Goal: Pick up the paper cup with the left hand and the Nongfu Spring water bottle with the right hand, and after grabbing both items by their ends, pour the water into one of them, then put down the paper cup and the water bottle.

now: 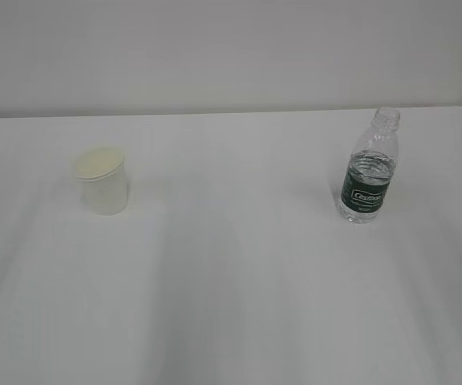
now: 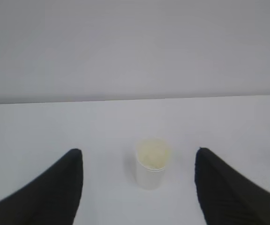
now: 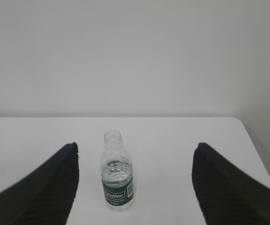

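Observation:
The paper cup (image 1: 103, 184) stands upright on the left of the white table, white with a pale yellowish inside. The C'estbon water bottle (image 1: 368, 170) stands upright on the right, clear, capless, with a dark green label and water to well above the label's top. Neither arm shows in the exterior view. In the left wrist view my left gripper (image 2: 138, 161) is open, its black fingers (image 2: 55, 187) wide apart, with the cup (image 2: 152, 163) on the table ahead between them, untouched. My right gripper (image 3: 135, 159) is open too, the bottle (image 3: 117, 172) standing ahead between its fingers, nearer the left one.
The white table (image 1: 231, 265) runs back to a plain pale wall. Its right edge (image 3: 254, 150) shows in the right wrist view, a little beyond the bottle. Bare tabletop lies between cup and bottle.

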